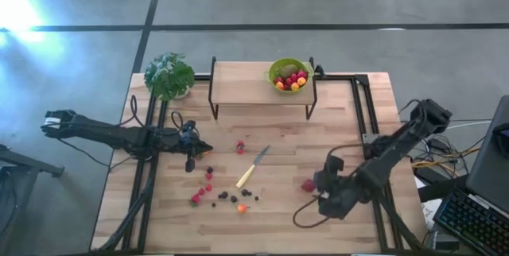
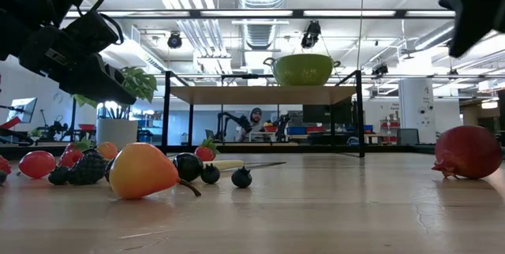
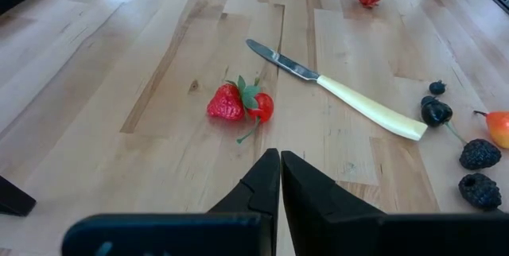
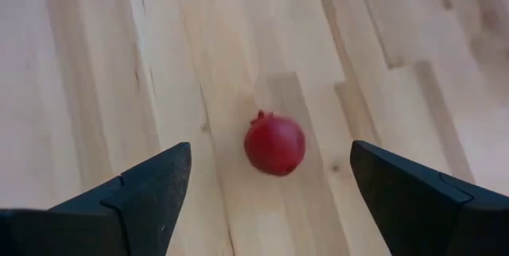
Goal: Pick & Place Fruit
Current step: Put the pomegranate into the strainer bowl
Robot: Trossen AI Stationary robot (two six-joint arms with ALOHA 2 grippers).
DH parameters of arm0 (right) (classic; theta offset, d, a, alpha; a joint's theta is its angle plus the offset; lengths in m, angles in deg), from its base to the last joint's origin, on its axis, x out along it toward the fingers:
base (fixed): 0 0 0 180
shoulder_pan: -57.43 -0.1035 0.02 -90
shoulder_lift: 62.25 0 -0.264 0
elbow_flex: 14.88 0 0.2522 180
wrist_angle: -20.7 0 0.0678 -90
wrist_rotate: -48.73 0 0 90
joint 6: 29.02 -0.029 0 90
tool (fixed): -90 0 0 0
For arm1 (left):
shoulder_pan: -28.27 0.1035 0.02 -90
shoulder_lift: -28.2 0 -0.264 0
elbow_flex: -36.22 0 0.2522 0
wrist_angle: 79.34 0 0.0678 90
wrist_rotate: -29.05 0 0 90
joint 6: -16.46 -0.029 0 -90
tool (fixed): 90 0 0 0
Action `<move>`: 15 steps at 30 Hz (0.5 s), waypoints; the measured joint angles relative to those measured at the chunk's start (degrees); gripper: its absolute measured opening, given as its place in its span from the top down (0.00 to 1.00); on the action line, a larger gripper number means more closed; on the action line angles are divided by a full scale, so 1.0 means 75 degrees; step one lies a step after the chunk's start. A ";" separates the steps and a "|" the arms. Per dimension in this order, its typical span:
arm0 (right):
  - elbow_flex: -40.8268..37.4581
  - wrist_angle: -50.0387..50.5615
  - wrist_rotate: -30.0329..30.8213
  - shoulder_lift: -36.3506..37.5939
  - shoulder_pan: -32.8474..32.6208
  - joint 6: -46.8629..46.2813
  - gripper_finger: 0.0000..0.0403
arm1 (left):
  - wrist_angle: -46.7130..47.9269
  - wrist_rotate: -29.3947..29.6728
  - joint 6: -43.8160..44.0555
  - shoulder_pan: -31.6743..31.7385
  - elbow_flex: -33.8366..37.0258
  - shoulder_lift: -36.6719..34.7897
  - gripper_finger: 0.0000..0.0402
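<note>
A round red fruit [image 4: 274, 141] with a small crown lies on the wooden table [image 1: 350, 129] toward its right side, also seen in the high view [image 1: 308, 184]. My right gripper [image 4: 270, 151] hovers above it, pointing down, open, one finger on either side and touching nothing. My left gripper [image 3: 280, 160] is shut and empty at the table's left [image 1: 191, 163]. Ahead of it lie a strawberry [image 3: 226, 103] and a small red fruit [image 3: 263, 106]. Several small red, dark and orange fruit pieces [image 1: 216, 194] lie near the front. A green bowl [image 1: 289, 73] with fruit stands on a raised shelf [image 1: 238, 85].
A pale-handled knife [image 1: 253, 167] lies mid-table between the two grippers. A leafy potted plant [image 1: 169, 75] stands at the far left corner. The shelf's black legs [image 1: 212, 105] stand at the back. Cables [image 1: 306, 212] trail by the right arm.
</note>
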 joint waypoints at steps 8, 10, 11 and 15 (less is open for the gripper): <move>0.0023 -0.0017 -0.0106 -0.1144 -0.0132 -0.0167 0.12 | 0.0000 0.0001 0.0001 -0.0002 0.0000 0.0000 0.95; 0.0028 -0.0017 -0.0182 -0.1370 -0.0056 -0.0172 0.12 | 0.0000 0.0000 0.0000 0.0000 0.0000 0.0000 0.95; 0.0026 -0.0016 -0.0240 -0.1470 -0.0018 -0.0173 0.13 | 0.0000 0.0001 0.0001 -0.0002 0.0000 0.0000 0.95; 0.0019 -0.0014 -0.0465 -0.1780 0.0197 -0.0051 0.16 | 0.0000 0.0001 0.0000 -0.0001 0.0000 0.0000 0.95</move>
